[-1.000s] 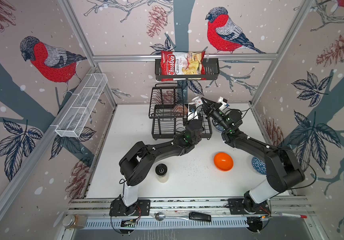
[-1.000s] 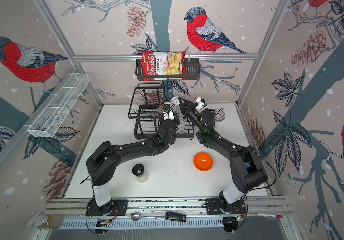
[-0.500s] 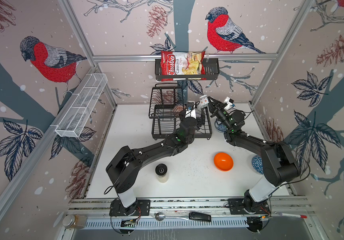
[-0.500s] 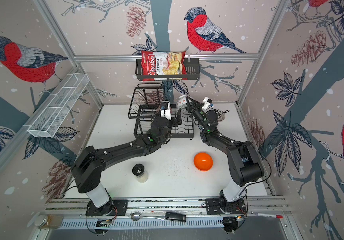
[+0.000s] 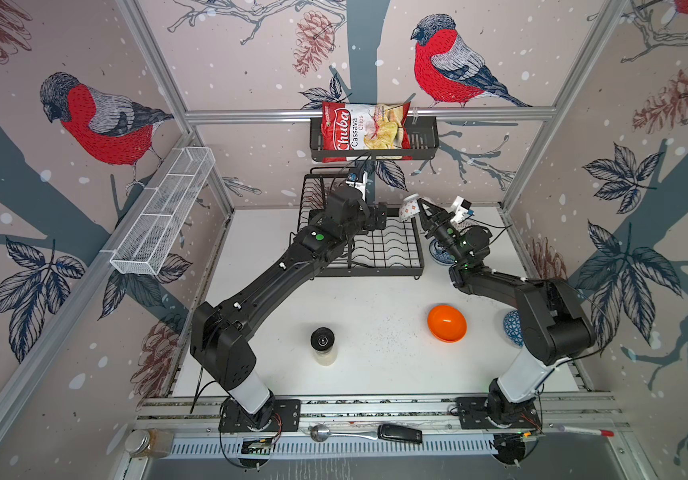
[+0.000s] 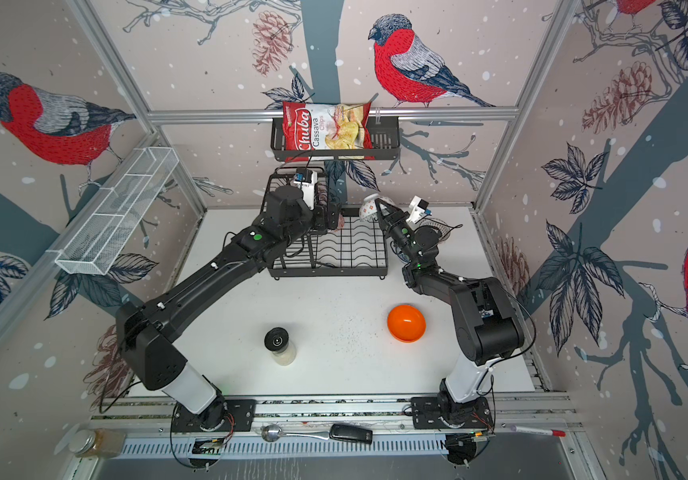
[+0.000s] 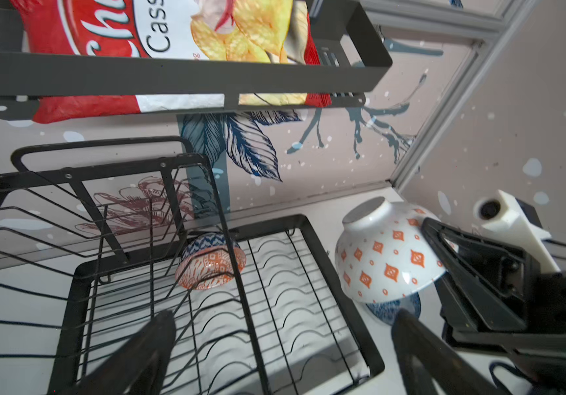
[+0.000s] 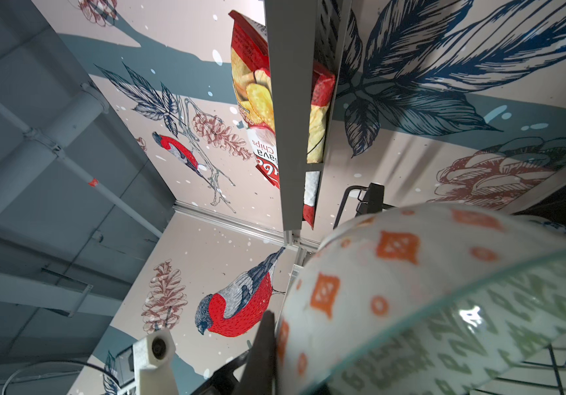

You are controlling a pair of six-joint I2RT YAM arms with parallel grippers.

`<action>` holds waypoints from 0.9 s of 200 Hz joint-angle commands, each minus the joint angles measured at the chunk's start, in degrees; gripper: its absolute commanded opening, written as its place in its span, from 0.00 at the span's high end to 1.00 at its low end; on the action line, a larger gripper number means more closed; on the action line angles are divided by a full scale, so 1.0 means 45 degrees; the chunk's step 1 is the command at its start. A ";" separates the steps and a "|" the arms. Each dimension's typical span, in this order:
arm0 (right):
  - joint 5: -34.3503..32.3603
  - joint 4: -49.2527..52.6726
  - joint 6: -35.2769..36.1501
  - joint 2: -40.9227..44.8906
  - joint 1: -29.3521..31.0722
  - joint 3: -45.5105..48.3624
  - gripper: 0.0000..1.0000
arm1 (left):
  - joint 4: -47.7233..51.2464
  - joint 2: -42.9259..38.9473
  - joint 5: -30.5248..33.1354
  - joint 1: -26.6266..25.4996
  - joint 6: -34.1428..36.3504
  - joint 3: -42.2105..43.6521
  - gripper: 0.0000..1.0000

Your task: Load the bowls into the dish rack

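Nearest me, well short of both pincers, a spoon (image 5: 321, 432) and a small glass jar (image 5: 147, 442) lie along the front rail. On the white table (image 5: 375, 307) a black-lidded jar (image 5: 323, 345) stands far back from the left pincer (image 5: 380, 214), and a plain orange bowl (image 5: 447, 323) sits just as far back from the right pincer (image 5: 420, 206), with a blue-patterned bowl (image 5: 510, 328) half hidden behind that arm's elbow. The left pincer hangs over the dish rack (image 5: 384, 249) with its jaws spread wide and nothing between them. Just beyond it, a blue-and-orange bowl (image 7: 210, 261) lies on its side in the lower tray, under the edge of the raised basket. The right pincer is clamped on the rim of an orange-and-white bowl (image 5: 409, 209), held in the air with its foot tipped upward, over the rack's right rim and near the left pincer without touching it. Just right of the rack another blue bowl (image 7: 394, 307) rests on the table. The tray's wavy wires between the two pincers lie bare. Above and beyond both, a black wall basket (image 5: 421, 143) holds a chip bag (image 5: 365, 132). Out past the left pincer a white mesh shelf (image 5: 163, 212) runs along the side wall. Bullfinch wallpaper and aluminium posts close in the corner.
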State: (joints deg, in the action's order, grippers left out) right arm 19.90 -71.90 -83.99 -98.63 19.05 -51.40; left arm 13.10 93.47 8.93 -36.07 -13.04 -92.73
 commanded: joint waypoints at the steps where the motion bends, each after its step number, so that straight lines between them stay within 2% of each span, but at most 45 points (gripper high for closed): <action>1: -0.0097 -0.1269 0.1355 -0.0103 0.0370 -0.0043 1.00 | 0.1834 -0.0403 -0.1072 0.0561 0.0771 -0.0383 0.02; 22: -0.0421 -0.1071 0.1935 -0.0257 0.0897 -0.0231 1.00 | 0.1366 -0.0796 -0.1245 0.0897 0.1641 -0.0026 0.02; 47: -0.1266 -0.0829 0.2538 -0.0410 0.1401 -0.0263 1.00 | 0.0466 -0.0963 -0.0595 0.1190 0.2565 0.0673 0.02; 71: -0.1693 -0.0721 0.2561 -0.0856 0.1656 -0.0405 1.00 | -0.1395 -0.1571 -0.0257 0.1333 0.2930 0.2042 0.02; 102: -0.2380 -0.0943 0.2429 -0.1293 0.1848 -0.0240 1.00 | -0.3916 -0.2822 -0.1210 0.1619 0.3741 0.4313 0.02; 110: -0.2499 -0.0936 0.2399 -0.1425 0.1885 -0.0286 1.00 | -0.3904 -0.3037 -0.1156 0.1773 0.3406 0.4479 0.02; 151: -0.2700 -0.0251 0.2245 -0.2295 0.2200 -0.1137 1.00 | -0.3247 -0.3144 -0.2806 0.2075 0.2990 0.4204 0.02; 180: -0.3033 -0.0278 0.1600 -0.3201 0.2426 -0.1616 1.00 | -0.2488 -0.2710 -0.3106 0.2096 0.2939 0.3754 0.02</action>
State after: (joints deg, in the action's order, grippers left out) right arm 8.01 -70.98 -75.00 -110.37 29.36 -56.80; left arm 1.63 79.94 -1.67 -26.89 0.86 -74.02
